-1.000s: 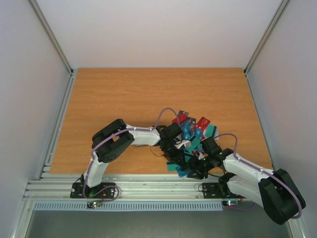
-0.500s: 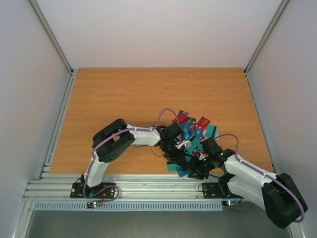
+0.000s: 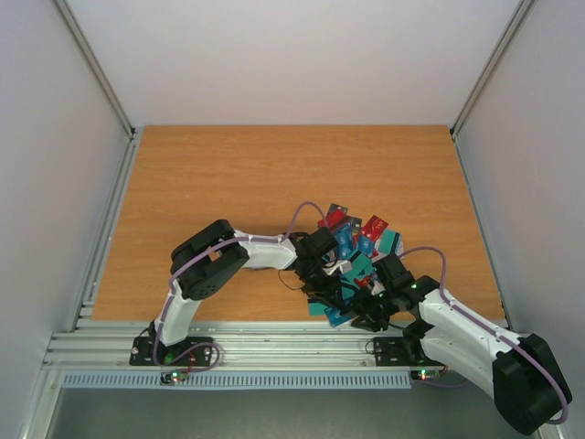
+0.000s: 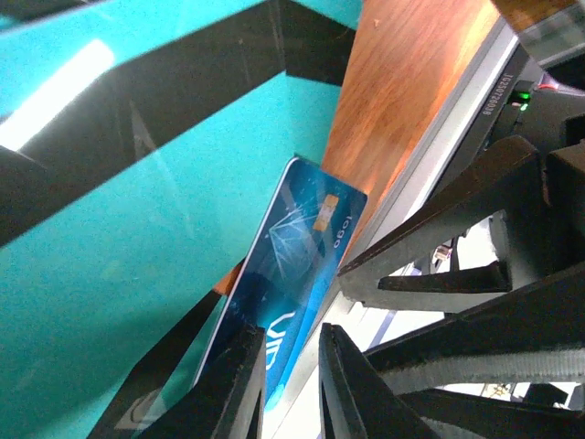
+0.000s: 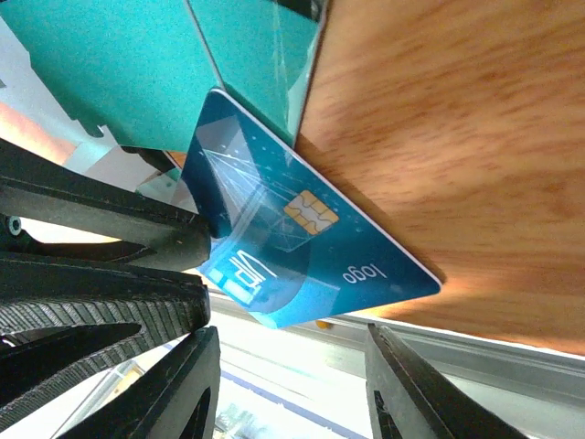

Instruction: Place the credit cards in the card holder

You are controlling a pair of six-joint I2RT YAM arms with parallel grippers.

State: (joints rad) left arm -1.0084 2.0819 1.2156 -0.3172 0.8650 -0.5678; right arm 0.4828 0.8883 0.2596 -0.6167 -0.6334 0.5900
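From above, the arms (image 3: 274, 249) hide many credit cards (image 3: 377, 225); close up, fingers (image 4: 233, 389) of the left gripper (image 4: 291, 380) cover the blue card (image 4: 302, 242) at its lower end.

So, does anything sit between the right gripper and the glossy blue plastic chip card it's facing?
Nothing visible does. In the right wrist view the blue plastic chip card sits just ahead of the open right gripper, with no object between them. The left gripper pinches the card's other end.
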